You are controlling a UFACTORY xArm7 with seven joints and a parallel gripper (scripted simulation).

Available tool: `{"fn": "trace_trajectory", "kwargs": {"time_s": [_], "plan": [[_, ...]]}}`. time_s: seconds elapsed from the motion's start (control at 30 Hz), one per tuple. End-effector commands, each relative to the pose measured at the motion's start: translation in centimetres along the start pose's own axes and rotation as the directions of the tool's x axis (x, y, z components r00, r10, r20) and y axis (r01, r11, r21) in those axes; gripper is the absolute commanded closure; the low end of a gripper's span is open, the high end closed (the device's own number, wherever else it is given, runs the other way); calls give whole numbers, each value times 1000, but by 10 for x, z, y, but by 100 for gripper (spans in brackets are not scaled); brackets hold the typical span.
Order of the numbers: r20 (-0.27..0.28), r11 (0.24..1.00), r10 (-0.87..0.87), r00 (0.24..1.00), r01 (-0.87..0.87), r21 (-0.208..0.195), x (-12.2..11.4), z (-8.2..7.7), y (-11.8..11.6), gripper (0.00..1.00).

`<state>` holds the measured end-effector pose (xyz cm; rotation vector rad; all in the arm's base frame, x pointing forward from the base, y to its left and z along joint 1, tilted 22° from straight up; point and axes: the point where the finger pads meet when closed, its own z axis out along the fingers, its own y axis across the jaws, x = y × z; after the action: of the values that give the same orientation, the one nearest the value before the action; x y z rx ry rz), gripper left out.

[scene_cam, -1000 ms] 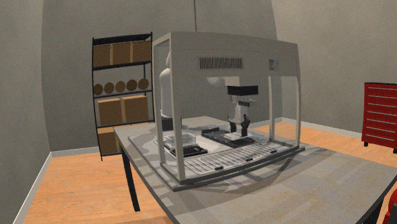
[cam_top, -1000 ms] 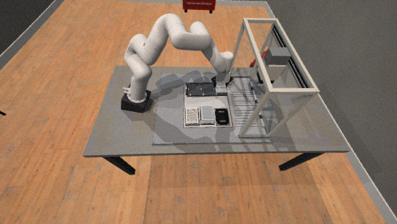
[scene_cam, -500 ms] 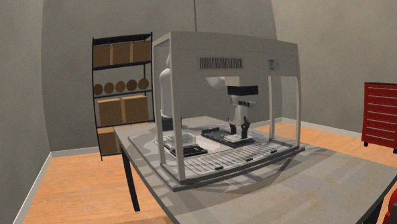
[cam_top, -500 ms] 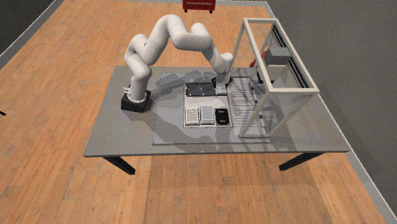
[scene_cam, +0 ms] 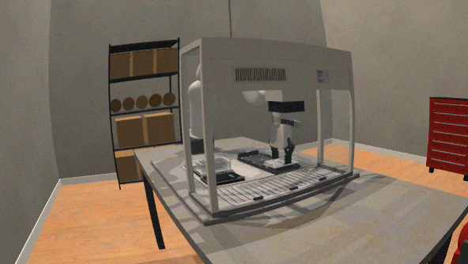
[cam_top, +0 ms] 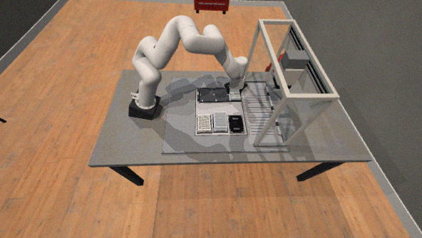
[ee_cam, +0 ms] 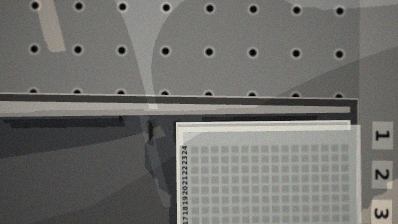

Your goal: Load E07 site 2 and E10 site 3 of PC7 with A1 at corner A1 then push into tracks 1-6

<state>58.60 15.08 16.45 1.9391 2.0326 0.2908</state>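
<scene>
My gripper (scene_cam: pixel 281 159) is shut on E10, the pale 384-well plate (ee_cam: pixel 267 175). It holds the plate flat and low at the end of the dark carrier PC7 (cam_top: pixel 214 95) that is nearest the rails; the plate also shows in the top view (cam_top: pixel 235 95). I cannot tell whether the plate rests in the locators or hangs just above them. The rest of the carrier is bare. E01, the white 96-well plate (cam_top: pixel 204 123), sits in nest S1. E07, the deep-well block (cam_top: pixel 220 122), sits in S2. Nest S3 (cam_top: pixel 236 124) is empty and dark.
The loading rails (cam_top: pixel 258 110) lie just beyond the carrier, under the instrument frame (cam_top: pixel 292 82). Track numbers 1 to 3 (ee_cam: pixel 382 175) show on the apron beside the plate. A dark head (scene_cam: pixel 286 107) hangs inside the frame above the gripper.
</scene>
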Motion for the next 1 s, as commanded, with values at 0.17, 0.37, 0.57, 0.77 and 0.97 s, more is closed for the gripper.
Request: {"fn": "trace_trajectory", "kwargs": {"time_s": [0.17, 0.37, 0.57, 0.77, 0.97], "plan": [[-2, 1000, 0, 1000, 0, -4, 1, 4, 2, 100], [-2, 1000, 0, 1000, 0, -4, 1, 7, 2, 100], [-2, 1000, 0, 1000, 0, -4, 1, 10, 2, 100], [-2, 1000, 0, 1000, 0, -4, 1, 10, 2, 100], [-2, 1000, 0, 1000, 0, -4, 1, 10, 2, 100]]}}
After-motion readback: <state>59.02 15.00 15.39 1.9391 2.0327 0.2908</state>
